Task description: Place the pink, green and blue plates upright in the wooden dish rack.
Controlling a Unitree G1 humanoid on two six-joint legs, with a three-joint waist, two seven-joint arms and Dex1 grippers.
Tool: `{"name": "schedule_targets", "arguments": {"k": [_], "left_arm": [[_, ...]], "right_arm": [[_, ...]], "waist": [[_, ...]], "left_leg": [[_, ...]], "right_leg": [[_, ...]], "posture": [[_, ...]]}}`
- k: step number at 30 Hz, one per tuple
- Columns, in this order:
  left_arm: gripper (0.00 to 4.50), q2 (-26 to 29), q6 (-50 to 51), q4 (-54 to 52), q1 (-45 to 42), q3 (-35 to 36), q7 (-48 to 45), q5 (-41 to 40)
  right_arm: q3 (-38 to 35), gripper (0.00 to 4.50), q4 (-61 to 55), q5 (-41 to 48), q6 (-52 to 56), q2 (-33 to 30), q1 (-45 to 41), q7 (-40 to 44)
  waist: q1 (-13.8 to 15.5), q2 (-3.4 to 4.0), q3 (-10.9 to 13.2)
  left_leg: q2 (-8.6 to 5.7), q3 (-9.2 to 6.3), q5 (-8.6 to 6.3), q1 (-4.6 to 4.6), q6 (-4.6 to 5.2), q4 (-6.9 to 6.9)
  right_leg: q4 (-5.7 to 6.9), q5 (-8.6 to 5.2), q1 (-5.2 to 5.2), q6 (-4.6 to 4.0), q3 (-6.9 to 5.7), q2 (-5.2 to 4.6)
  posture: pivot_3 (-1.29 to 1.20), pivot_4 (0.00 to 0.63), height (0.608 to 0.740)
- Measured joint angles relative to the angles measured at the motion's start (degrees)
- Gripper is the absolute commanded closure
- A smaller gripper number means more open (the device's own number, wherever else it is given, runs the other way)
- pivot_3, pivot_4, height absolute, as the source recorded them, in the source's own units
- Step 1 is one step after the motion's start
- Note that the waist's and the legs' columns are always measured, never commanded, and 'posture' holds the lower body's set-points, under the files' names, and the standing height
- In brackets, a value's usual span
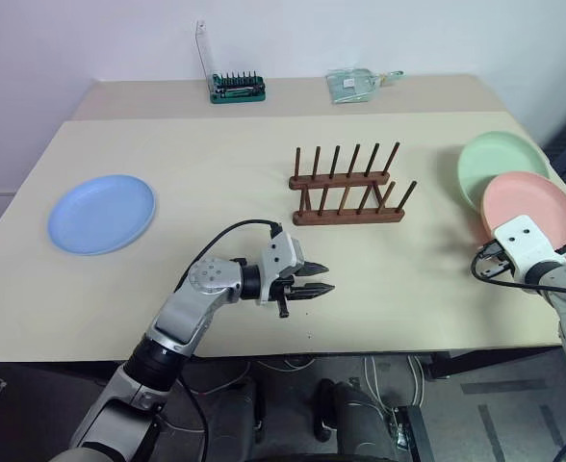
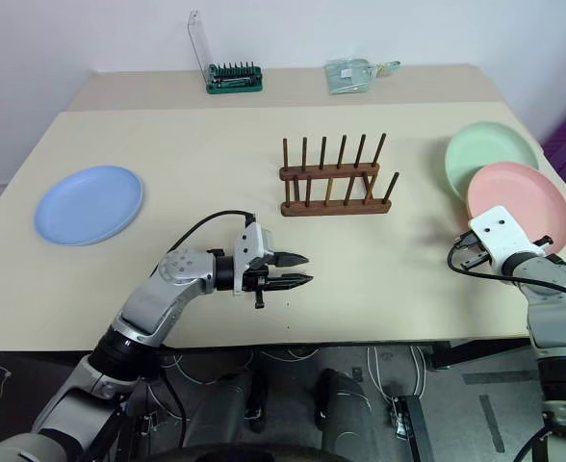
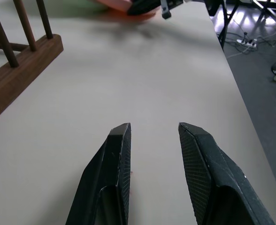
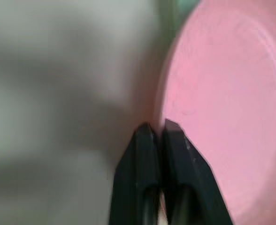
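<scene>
Pale beige worktop [image 1: 216, 144] against a white wall, seen from above and from the near edge. Near the middle, wooden dish rack [image 1: 348, 192]: two dark rails side by side, each with a row of thin pegs leaning slightly. Well to the left of the rack, lying flat, blue plate [image 1: 101, 213], alone and touching nothing. To the right of the rack, also flat, green plate [image 1: 495, 159], roughly level with the rack's far rail. Nearer than that and further right of the rack, pink plate [image 1: 538, 207], its far edge overlapping the green plate's near rim. Behind the rack, toward the wall, green bit holder [image 1: 238, 89] with clear lid raised, and to the right of it a clear packet [image 1: 350, 85]. In front of the rack and somewhat to its left, left hand [image 1: 327, 278], held just above the worktop, pointing right, roughly level; fingers [image 3: 112, 159] parted, released, nothing between them, bare surface beneath. Right of the rack, at the near left rim of the pink plate, right hand [image 4: 159, 129]: black fingers clenched almost flush together, tips right at the plate's edge. Cannot tell whether the rim sits pinched between them or merely beside them. Corner of the rack's rail and three pegs visible from the left wrist, off to one side of the parted fingers.
</scene>
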Motion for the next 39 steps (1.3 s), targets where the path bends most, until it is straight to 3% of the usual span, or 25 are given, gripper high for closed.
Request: {"name": "schedule_targets", "arguments": {"k": [6, 9, 11, 15, 18, 20, 27, 39], "left_arm": [[2.90, 0.0, -0.2, 0.3, -0.1, -0.5, -0.1, -0.1], [2.90, -0.3, -0.2, 0.6, -0.2, -0.1, 0.0, -0.2], [2.90, -0.3, -0.2, 0.7, -0.3, 0.6, 0.0, -0.3], [2.90, -0.6, -0.1, 1.8, -1.9, 2.2, 0.2, -0.9], [2.90, -0.3, 0.1, 2.0, -2.1, 4.0, 0.7, -1.6], [2.90, 0.1, 0.2, 1.9, -2.0, 5.0, 0.8, -1.9], [2.90, 1.4, 1.4, -0.5, 0.1, 7.0, 2.5, -2.8], [2.90, 1.2, 3.8, -3.9, 1.6, 7.7, 4.7, -4.0]], "right_arm": [[-0.8, 4.48, -5.9, -3.2, -1.8, -3.7, 4.1, -0.9], [-4.3, 4.48, -11.8, -0.3, -4.1, -5.1, 3.2, 2.1], [-5.7, 4.48, -15.9, 5.2, -3.9, -5.0, -0.4, 5.6], [-7.3, 4.48, -23.6, 24.3, 6.1, -0.9, -14.1, 12.3], [-6.4, 4.48, -24.5, 39.8, 15.1, 4.5, -22.7, 17.7], [-5.4, 4.48, -21.7, 45.2, 18.9, 7.1, -27.2, 19.3], [-3.0, 4.48, -1.5, 45.6, 21.7, 8.4, -33.8, 22.3], [-5.7, 4.48, 7.2, 46.3, 24.7, 9.4, -36.1, 22.6]], "waist": [[-0.1, 0.07, 0.0], [-0.4, 0.08, 0.0], [-0.8, 0.07, 0.0], [-1.5, 0.00, 0.1], [-1.5, -0.11, 0.1], [-1.3, -0.11, 0.1], [-1.3, -0.11, 0.1], [-1.6, -0.09, 0.1]], "left_leg": [[0.00, 0.05, 0.00, -0.01, 0.00, -0.01], [0.09, 0.12, -0.01, 0.02, 0.00, -0.02], [0.11, 0.11, -0.01, 0.03, 0.00, -0.02], [0.11, 0.00, 0.00, 0.02, 0.00, -0.02], [0.11, -0.03, 0.00, 0.00, 0.01, -0.03], [0.06, -0.01, 0.00, -0.01, 0.02, -0.01], [-0.01, 0.29, -0.07, -0.04, 0.15, 0.02], [0.07, 0.47, -0.05, 0.04, 0.11, 0.02]], "right_leg": [[0.00, 0.00, -0.04, 0.01, 0.04, 0.00], [0.01, 0.00, -0.08, 0.01, 0.06, 0.04], [0.01, 0.00, -0.09, 0.01, 0.06, 0.07], [0.04, 0.05, -0.05, 0.04, 0.05, 0.10], [0.04, 0.14, -0.05, 0.15, 0.05, 0.11], [0.06, 0.15, -0.04, 0.14, 0.03, 0.05], [0.02, 0.22, -0.06, 0.21, 0.09, -0.11], [0.40, 0.22, -0.28, 0.24, 0.32, -0.06]], "posture": [[0.00, 0.150, 0.730], [0.00, 0.150, 0.730], [0.00, 0.150, 0.730], [0.00, 0.150, 0.730], [0.00, 0.150, 0.730], [0.00, 0.150, 0.730], [0.00, 0.150, 0.730], [0.00, 0.150, 0.730]]}}
